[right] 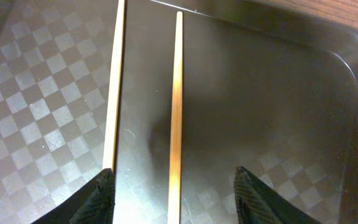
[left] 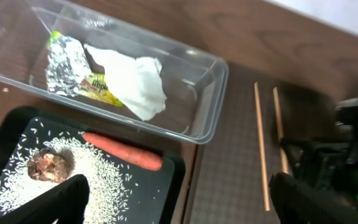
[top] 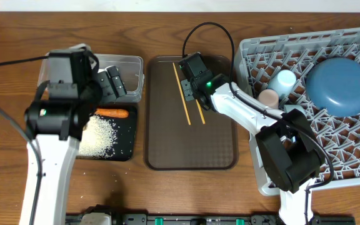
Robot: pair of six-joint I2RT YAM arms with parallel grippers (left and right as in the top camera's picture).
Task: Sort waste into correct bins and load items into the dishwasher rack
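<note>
Two wooden chopsticks (top: 183,100) lie on the brown serving tray (top: 167,150). My right gripper (top: 194,92) is open just above them. In the right wrist view one chopstick (right: 176,93) runs between its fingers (right: 178,199) and the other (right: 112,93) lies at the left finger. My left gripper (top: 114,82) is open and empty over the clear tub (top: 130,62) and black tray (top: 127,134). The tub holds tissue (left: 132,78), foil (left: 67,62) and a yellow-green packet (left: 98,87). The black tray holds rice (left: 98,180), a carrot (left: 123,151) and a brown lump (left: 48,165).
The grey rack (top: 355,156) at the right holds a blue bowl (top: 339,84), a light blue cup (top: 284,80) and a pale pink cup (top: 268,97). My right arm reaches across the rack's left edge. The blue bowl is upside down.
</note>
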